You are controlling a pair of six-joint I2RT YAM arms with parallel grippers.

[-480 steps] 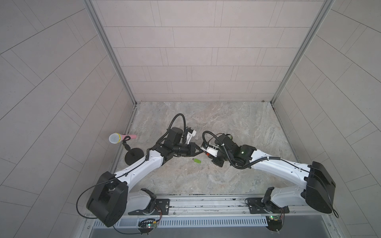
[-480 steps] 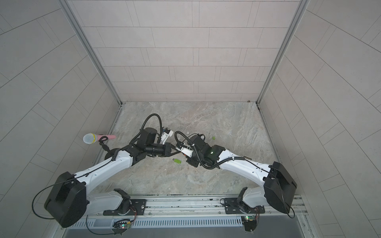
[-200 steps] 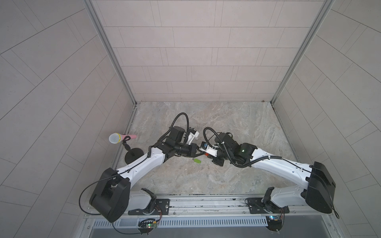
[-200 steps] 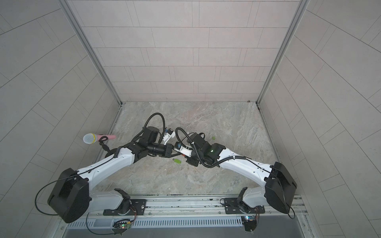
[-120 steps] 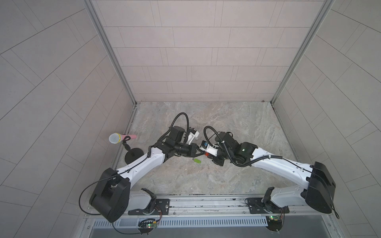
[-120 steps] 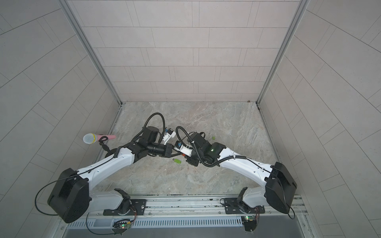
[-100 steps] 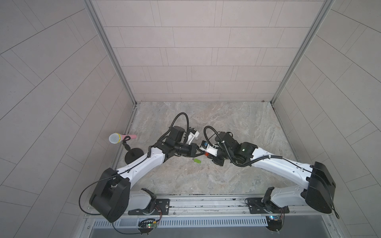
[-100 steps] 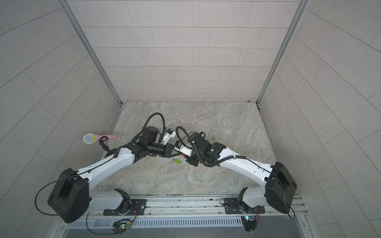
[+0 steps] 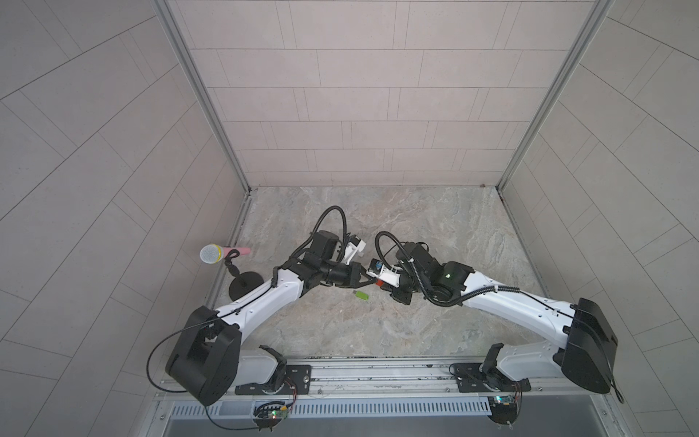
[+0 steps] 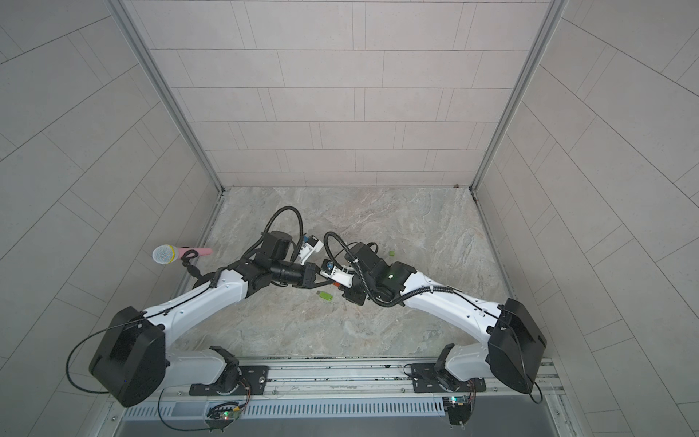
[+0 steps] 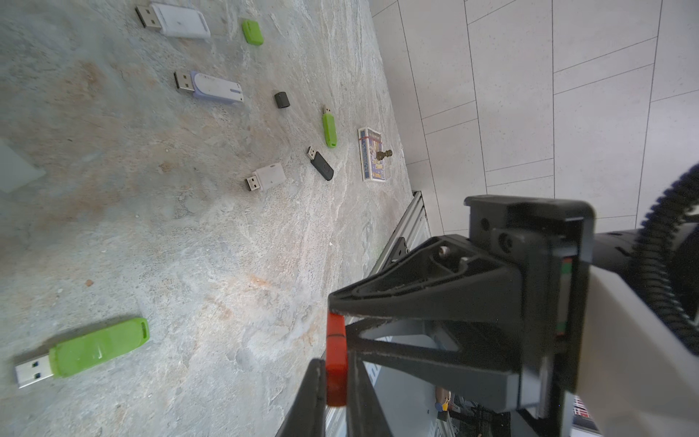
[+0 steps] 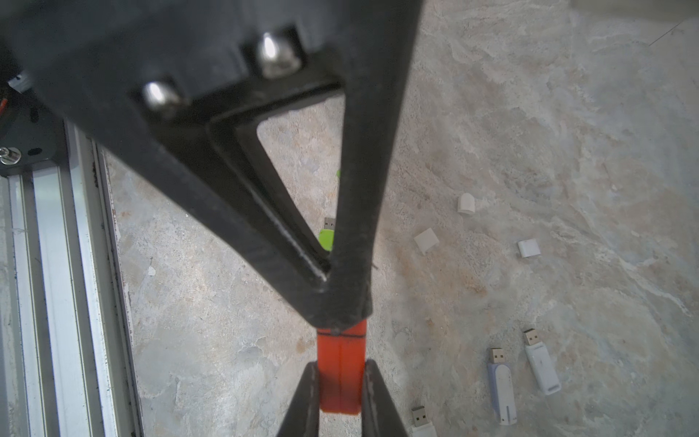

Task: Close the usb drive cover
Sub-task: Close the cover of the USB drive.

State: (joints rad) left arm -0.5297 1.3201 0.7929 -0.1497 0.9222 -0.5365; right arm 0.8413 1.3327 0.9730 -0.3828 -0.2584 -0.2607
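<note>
**Both grippers clamped on the red drive over mid-table**

In both top views the arms meet nose to nose above the middle of the table (image 9: 435,227). The red USB drive (image 9: 379,282) is only a fleck between the left gripper (image 9: 370,280) and the right gripper (image 10: 340,284), and how the jaws stand cannot be read there.

The wrist views settle it. The left wrist view shows the drive edge-on, with the left gripper's fingers (image 11: 308,408) pressed against its flat sides and the right gripper's tip closed on the far end. The right wrist view shows the broad face: the right gripper's fingers (image 12: 378,408) pinch its narrow edges, and the left gripper bites the other end. A thin dark line crosses the drive in both wrist views.

The green drive (image 9: 362,295) lies on the table just beside the grippers. Only the wrist views bring out the other small items: a lilac drive (image 11: 215,90), a green cap (image 11: 252,32) and loose white caps (image 12: 426,240). Only the top views show the microphone (image 9: 211,254), on its stand at the table's left edge.

Since the earliest top views the left arm's wrist has edged slightly toward the right arm. Over the last second neither arm has visibly moved, and the green drive lies where it lay.
</note>
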